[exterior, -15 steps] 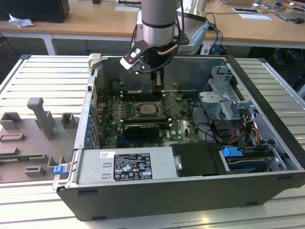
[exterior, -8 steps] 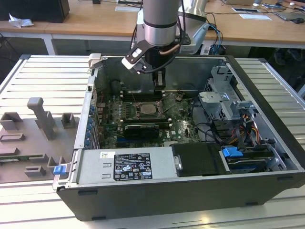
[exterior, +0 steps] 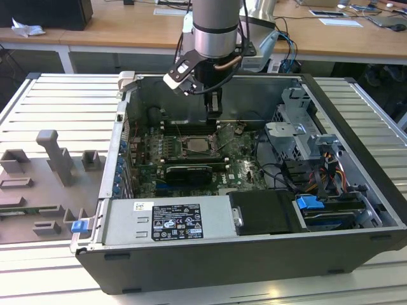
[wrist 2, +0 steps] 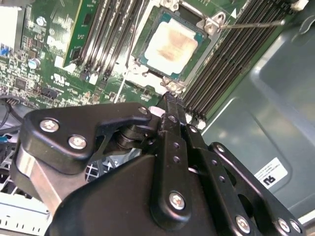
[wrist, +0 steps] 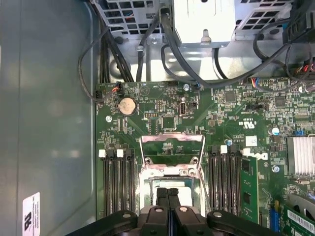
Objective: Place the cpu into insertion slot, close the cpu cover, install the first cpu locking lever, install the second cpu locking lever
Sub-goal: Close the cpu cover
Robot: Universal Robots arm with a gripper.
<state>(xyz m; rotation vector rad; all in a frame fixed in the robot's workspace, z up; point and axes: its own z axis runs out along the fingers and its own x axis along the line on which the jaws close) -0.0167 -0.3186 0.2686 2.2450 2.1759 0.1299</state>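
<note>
The cpu (wrist 2: 171,45), a pale square chip, lies flat inside the insertion slot (wrist 2: 143,74) on the green motherboard, and it also shows in the exterior view (exterior: 201,145). The cpu cover (wrist: 172,137), a silvery frame with a large window, stands swung open beyond the socket. One thin locking lever (wrist 2: 251,23) sticks out sideways from a socket corner. My gripper (wrist 2: 170,102) hovers just above the socket's near edge with its black fingers together and nothing between them. It also appears in the first wrist view (wrist: 168,194) and, reaching down into the case, in the exterior view (exterior: 214,117).
Black memory slots (wrist: 115,182) flank the socket on both sides. A long black card (exterior: 187,171) lies in front of it, and beyond that the power supply (exterior: 168,221). A drive cage (exterior: 299,127) with cables (wrist: 147,54) fills the exterior view's right. Grey fixtures (exterior: 51,159) stand outside the case.
</note>
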